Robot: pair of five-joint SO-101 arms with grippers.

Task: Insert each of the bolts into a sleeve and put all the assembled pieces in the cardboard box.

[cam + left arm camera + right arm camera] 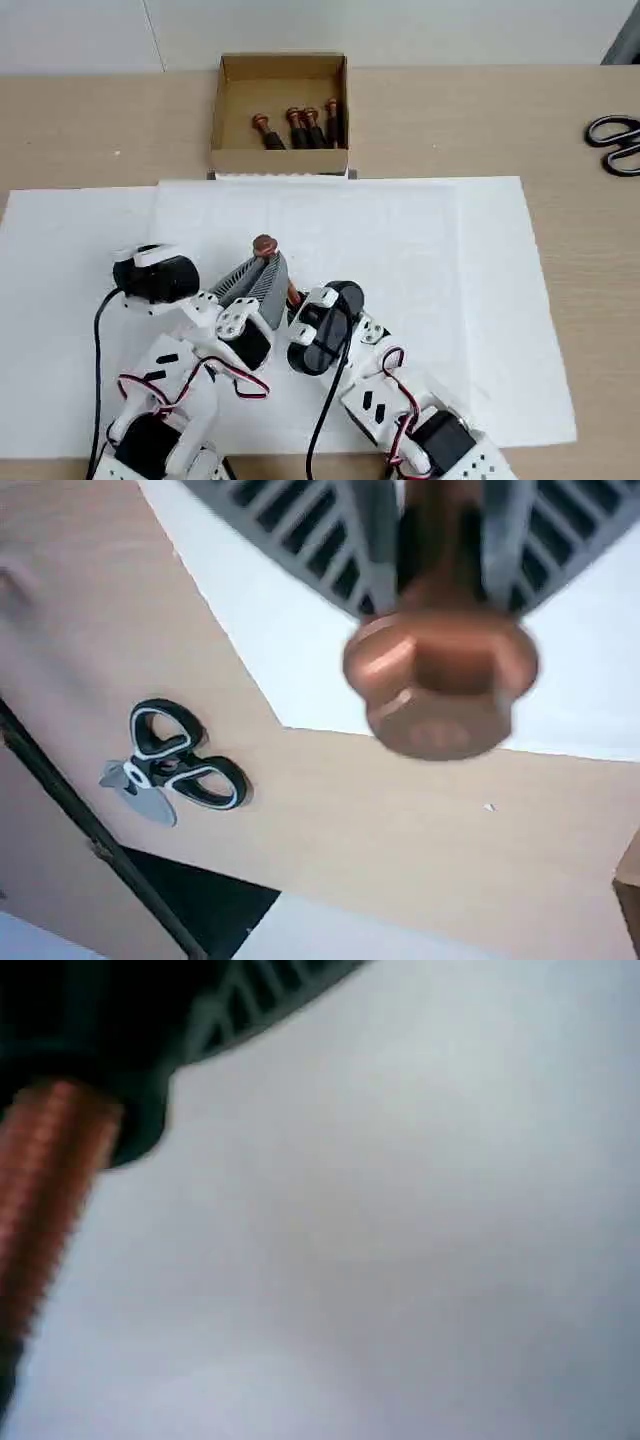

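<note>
The left gripper is clamped on a copper hex-head bolt, whose head points toward the brown cardboard box. The right gripper sits just farther from the box; I cannot tell its state.

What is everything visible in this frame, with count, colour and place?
Open cardboard box: one, brown, far centre of the table.
Copper bolts in black sleeves: four, inside the box.
Copper hex-head bolt: one, held in the left tool.
Black-handled scissors: one, at the table's right.
White paper sheet: one, over the wooden table.
Left tool: grey, shut on the bolt, above the sheet.
Right arm: white and black, beside the left tool.
</note>
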